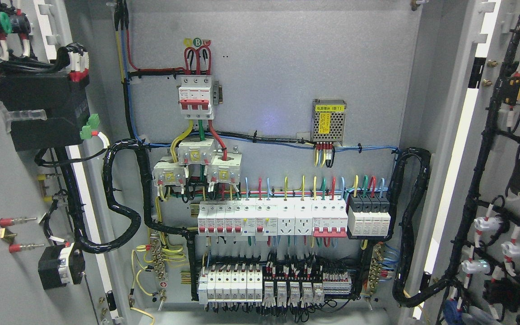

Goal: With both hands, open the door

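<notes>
Grey back panel (287, 67) of an electrical cabinet fills the view, breakers (271, 219) and wiring exposed. Left door (11, 180) and right door (508, 158) stand swung wide. No hand shows, so grip unknown. Risk: a returning arm snagging door cables (476, 180).
</notes>
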Tool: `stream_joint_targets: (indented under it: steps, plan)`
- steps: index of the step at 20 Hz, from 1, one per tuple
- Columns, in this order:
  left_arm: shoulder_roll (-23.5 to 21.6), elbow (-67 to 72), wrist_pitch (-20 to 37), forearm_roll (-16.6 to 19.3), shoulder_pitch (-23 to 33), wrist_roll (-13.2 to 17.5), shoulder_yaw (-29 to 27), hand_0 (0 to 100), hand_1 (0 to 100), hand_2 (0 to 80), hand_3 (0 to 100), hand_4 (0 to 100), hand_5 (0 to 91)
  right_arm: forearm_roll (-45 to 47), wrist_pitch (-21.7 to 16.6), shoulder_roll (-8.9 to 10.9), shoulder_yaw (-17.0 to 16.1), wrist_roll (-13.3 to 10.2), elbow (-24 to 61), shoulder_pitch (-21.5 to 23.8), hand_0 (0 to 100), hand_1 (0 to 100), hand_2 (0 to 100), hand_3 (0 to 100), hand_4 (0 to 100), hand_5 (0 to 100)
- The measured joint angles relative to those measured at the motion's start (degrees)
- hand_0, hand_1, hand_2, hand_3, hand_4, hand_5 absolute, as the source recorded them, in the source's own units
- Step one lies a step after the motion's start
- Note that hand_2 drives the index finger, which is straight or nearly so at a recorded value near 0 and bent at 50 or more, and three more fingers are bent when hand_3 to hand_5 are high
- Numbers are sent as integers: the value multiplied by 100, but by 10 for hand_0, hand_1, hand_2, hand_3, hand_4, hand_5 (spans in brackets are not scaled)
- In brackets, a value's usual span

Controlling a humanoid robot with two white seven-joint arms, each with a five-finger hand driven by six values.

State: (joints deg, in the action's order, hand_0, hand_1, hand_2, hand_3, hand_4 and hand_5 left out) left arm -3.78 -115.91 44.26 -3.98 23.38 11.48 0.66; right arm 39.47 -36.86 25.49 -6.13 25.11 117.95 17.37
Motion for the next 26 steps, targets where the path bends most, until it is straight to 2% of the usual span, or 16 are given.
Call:
stream_joint_targets:
  steps: [8, 14, 21, 26]
  plan:
    - [196, -48, 1, -117, -289, 15, -47, 120, 389, 0, 0, 0, 0, 221, 8, 40, -155, -1, -144, 45, 120, 389, 0, 0, 0, 0]
    - [206, -67, 1, -421, -347, 14, -341, 120, 389, 0, 0, 0, 0, 381, 10, 44, -281, -1, -274, 98, 120, 389, 0, 0, 0, 0]
    - [-27, -72, 1, -1004, -289, -4, -829, 120, 389, 0, 0, 0, 0, 548, 22, 50, -439, -8, -395, 218, 120, 389, 0, 0, 0, 0]
    - [-342, -30, 1, -1626, -188, -21, -1226, 120, 389, 0, 0, 0, 0, 616, -30, 51, -581, -29, -445, 291, 120, 389, 0, 0, 0, 0]
